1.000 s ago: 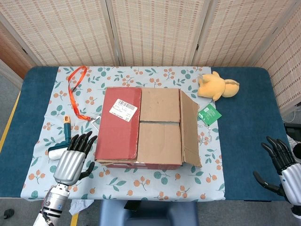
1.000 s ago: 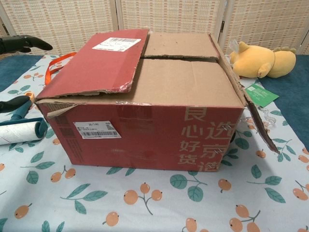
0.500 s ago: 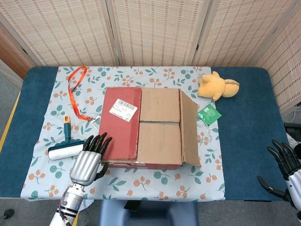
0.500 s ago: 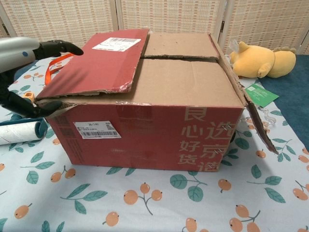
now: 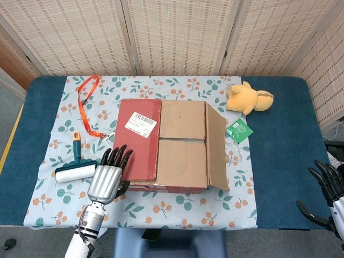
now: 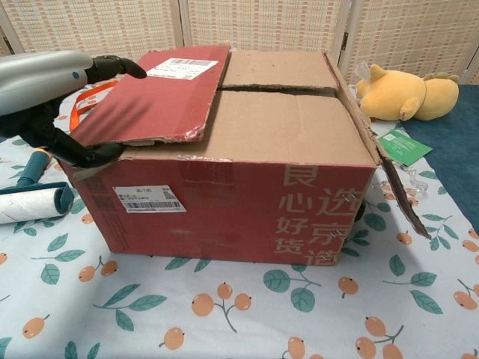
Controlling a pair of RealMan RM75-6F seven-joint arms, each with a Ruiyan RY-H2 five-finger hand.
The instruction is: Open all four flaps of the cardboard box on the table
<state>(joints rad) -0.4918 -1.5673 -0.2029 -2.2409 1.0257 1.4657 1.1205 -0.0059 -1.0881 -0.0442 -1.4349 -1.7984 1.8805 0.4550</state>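
Note:
The red cardboard box [image 5: 172, 188] stands mid-table on the floral cloth. Its red left flap [image 5: 138, 145] lies over the top, slightly raised at the near corner. My left hand [image 5: 110, 174] is open at that corner. In the chest view the left hand [image 6: 52, 82] has fingers over the left flap [image 6: 150, 105] and its thumb underneath. Two brown inner flaps [image 5: 183, 119] [image 5: 181, 164] lie flat and closed. The right flap [image 5: 216, 145] hangs outward, open. My right hand [image 5: 328, 196] hovers at the table's near right edge, fingers apart, holding nothing.
A lint roller [image 5: 75, 172] lies just left of my left hand. An orange strap [image 5: 86, 102] curls at the back left. A yellow plush toy [image 5: 248, 97] and a green packet [image 5: 238, 130] lie right of the box.
My left hand moved right from beside the lint roller to the red flap's near corner. The right hand drew back toward the lower right.

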